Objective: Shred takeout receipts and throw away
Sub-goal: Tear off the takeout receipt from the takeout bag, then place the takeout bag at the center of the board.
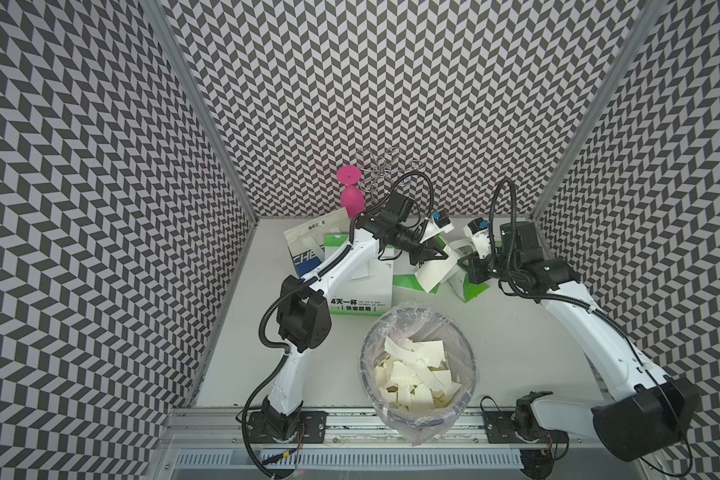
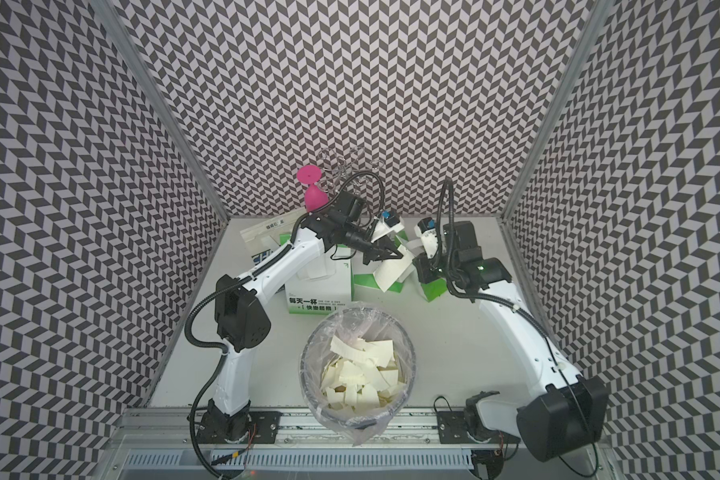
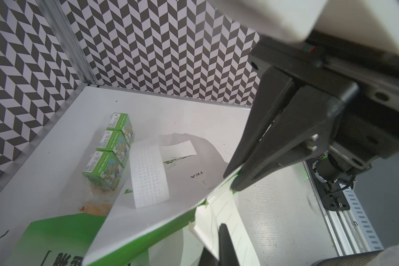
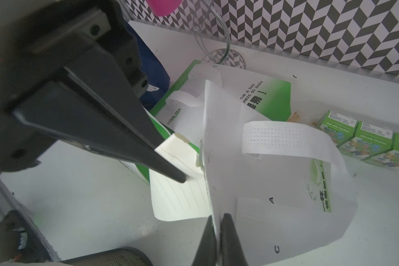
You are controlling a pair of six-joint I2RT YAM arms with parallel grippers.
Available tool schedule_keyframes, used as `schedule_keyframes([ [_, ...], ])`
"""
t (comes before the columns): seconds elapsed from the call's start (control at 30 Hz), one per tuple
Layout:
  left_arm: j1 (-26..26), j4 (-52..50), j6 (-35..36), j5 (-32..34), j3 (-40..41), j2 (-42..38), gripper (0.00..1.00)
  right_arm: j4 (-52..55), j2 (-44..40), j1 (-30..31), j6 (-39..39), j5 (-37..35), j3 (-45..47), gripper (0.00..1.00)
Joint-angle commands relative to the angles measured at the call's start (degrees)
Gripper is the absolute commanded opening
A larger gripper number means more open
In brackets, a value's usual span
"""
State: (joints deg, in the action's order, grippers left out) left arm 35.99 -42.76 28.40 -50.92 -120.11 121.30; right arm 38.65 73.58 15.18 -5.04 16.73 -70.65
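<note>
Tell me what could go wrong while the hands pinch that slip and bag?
1. The left hand pinches the receipt, which looks stuck to the green-and-white bag; pulling might leave a piece behind or rip the bag.
2. The right hand grips only the bag's thin edge, so it could slip and the bag would drag along.
3. The bin sits away from both hands, so scraps may miss it.

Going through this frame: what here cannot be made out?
- Print on the receipt: only faint lines in the right wrist view; too small in both top views.
- Receipt's far edge: hidden behind the bag edge, right wrist view.
- Inside the bin: top scraps cover whatever lies beneath, both top views.
- Row of green cartons: cut off by the frame edge, right wrist view; labels blurred.
</note>
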Motion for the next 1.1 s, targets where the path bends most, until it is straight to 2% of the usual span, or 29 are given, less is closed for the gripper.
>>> schedule_keyframes([
  [0.0,0.31,-1.66,0.25,-3.43,-1.88,-1.67,0.0,-0.51,1.38,-0.33,-0.46,-1.9,-0.27,0.01],
  [0.2,0.51,-1.5,-0.35,-4.78,-2.13,-2.35,0.0,0.62,2.22,-0.33,-0.62,-4.38,-1.42,0.0],
  [0.23,0.49,-1.35,-0.35,-5.13,-2.14,-2.7,0.0,0.63,2.15,-0.41,-0.23,-5.16,-1.29,0.02],
  [0.3,0.33,-0.85,-0.74,-5.18,-2.05,-3.4,0.0,0.38,1.6,-0.41,0.51,-5.83,-0.92,0.14],
  [0.33,0.25,-0.45,-1.18,-4.56,-2.05,-3.6,0.0,0.29,1.28,-0.41,0.68,-5.51,-0.69,0.16],
  [0.5,-0.13,-0.08,-2.07,-2.02,-2.78,-3.94,0.0,-0.63,0.76,-0.71,1.38,-6.05,-0.05,0.14],
  [0.67,-0.13,0.41,-3.58,4.53,-3.28,-6.16,0.0,-3.43,1.28,-2.87,2.9,-5.86,-1.49,0.13],
  [0.8,-0.38,1.12,-4.89,7.51,-3.02,-8.44,0.0,-3.8,2.66,-4.92,3.13,-6.27,-3.69,0.22],
  [0.9,-0.51,2.04,-6.04,8.54,-2.14,-10.42,0.0,-3.15,2.91,-5.2,2.33,-5.63,-6.51,0.37],
  [1.07,-1.16,5.87,-8.6,9.65,2.12,-15.09,0.0,-2.86,1.54,-5.25,1.24,-2.95,-10.89,0.51],
])
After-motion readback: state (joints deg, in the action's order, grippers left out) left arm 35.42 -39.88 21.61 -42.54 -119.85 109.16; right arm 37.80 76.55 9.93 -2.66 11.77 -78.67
